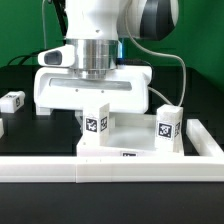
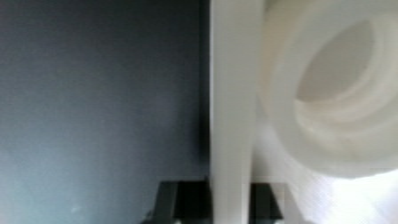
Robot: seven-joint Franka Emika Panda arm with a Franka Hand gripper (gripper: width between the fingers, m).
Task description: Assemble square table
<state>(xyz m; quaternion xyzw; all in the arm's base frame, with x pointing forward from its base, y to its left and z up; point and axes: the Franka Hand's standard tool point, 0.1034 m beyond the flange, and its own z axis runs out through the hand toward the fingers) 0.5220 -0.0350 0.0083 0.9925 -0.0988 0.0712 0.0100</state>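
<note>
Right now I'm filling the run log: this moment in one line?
gripper low beside upright leg, grip unclear | second leg upright on square table | third leg apart

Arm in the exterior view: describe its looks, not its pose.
The arm has a glossy white rounded shell with a dark grey joint cap, a ribbed silver collar at the wrist, and a wide white boxy claw. A thin grey cable loops beside it.
</note>
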